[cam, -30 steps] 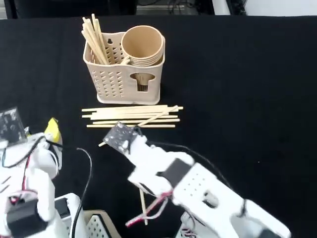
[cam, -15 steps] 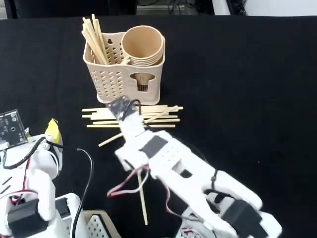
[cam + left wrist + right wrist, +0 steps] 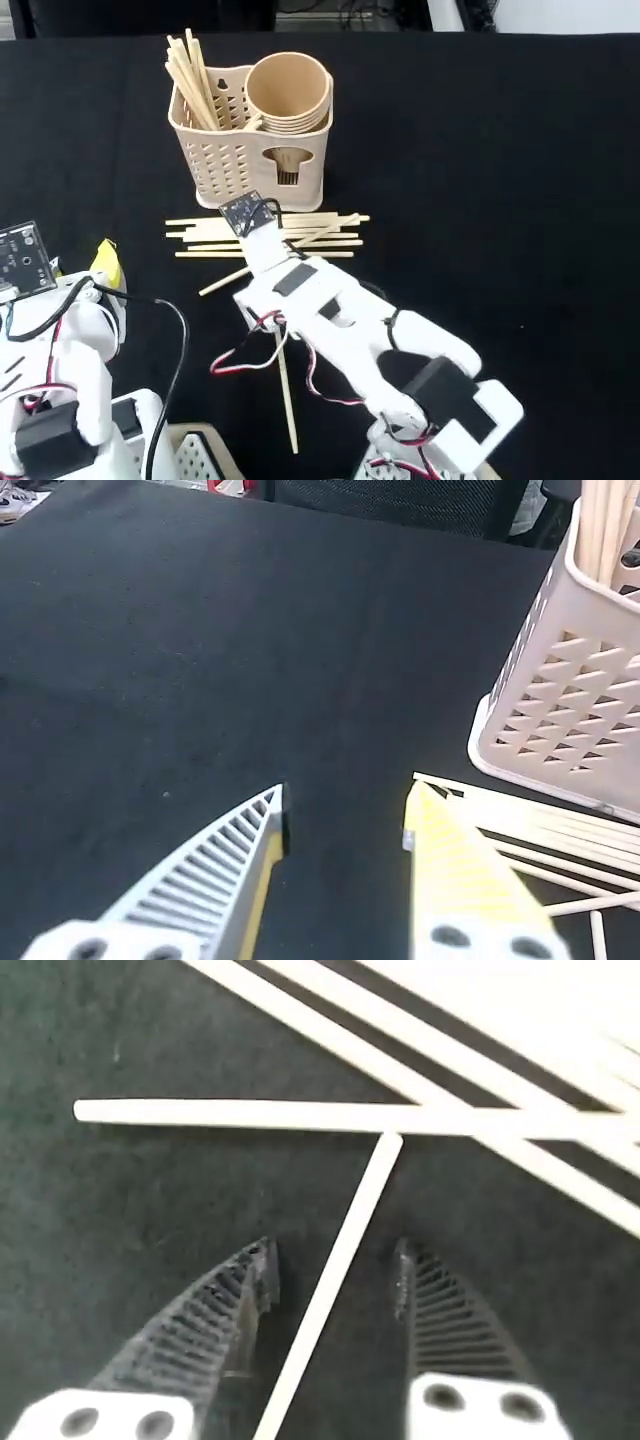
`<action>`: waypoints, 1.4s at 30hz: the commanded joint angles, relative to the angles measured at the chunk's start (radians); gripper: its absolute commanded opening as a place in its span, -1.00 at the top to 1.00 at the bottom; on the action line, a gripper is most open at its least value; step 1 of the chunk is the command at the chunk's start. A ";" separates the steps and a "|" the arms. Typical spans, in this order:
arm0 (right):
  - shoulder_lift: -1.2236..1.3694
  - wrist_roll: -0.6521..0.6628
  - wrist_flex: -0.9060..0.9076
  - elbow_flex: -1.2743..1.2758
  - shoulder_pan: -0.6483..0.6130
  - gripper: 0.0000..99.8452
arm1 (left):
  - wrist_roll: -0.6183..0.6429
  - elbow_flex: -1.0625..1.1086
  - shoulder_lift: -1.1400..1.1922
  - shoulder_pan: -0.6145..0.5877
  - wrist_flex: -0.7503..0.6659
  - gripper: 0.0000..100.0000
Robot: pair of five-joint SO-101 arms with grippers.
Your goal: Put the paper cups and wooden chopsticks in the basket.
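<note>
High view: paper cups (image 3: 288,95), chopsticks (image 3: 195,85) in basket (image 3: 235,165); left gripper (image 3: 345,790) agape, empty; right gripper (image 3: 333,1250) likewise, astride chopstick (image 3: 355,1220)

You have no word, number or brand that can be read anywhere in these views. The right arm's circuit board (image 3: 247,213) and the left arm's circuit board (image 3: 22,257) carry pale specks of print, but they are too small for you to make out. The nearest thing to a sign is a mushroom-shaped cut-out (image 3: 287,160) in the front wall of the basket (image 3: 225,165), and it spells nothing.
</note>
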 commanded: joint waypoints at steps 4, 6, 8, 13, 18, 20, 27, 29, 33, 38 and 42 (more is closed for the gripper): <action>0.021 -0.003 0.040 -0.051 0.011 0.95 | -0.003 -0.004 -0.003 -0.008 0.005 0.60; 0.022 -0.003 0.054 -0.050 0.011 0.96 | -0.005 -0.004 -0.003 -0.008 0.005 0.60; 0.019 -0.003 0.072 -0.051 0.011 0.98 | -0.005 -0.004 -0.003 -0.008 0.005 0.60; 0.008 -0.003 0.172 -0.104 0.012 0.98 | -0.005 0.001 -0.003 -0.010 0.006 0.60; -0.120 -0.002 0.394 -0.206 0.012 0.98 | -0.005 0.016 -0.003 -0.005 0.003 0.60; -0.200 -0.002 0.453 -0.222 0.012 0.98 | -0.005 0.015 -0.003 -0.005 0.003 0.60; -0.570 0.084 0.532 -0.228 -0.080 0.98 | -0.005 0.016 -0.003 -0.005 0.000 0.60; -0.699 0.104 0.522 -0.254 -0.106 0.98 | -0.005 0.018 -0.003 -0.004 0.000 0.60; -0.918 0.209 0.420 -0.321 -0.118 0.98 | -0.002 0.018 -0.003 -0.004 0.000 0.60; -1.026 0.321 0.089 -0.343 -0.114 0.98 | -0.003 0.018 -0.003 -0.002 0.000 0.60; -0.983 0.319 -0.287 -0.341 -0.072 0.98 | 0.002 0.019 -0.003 -0.002 0.000 0.60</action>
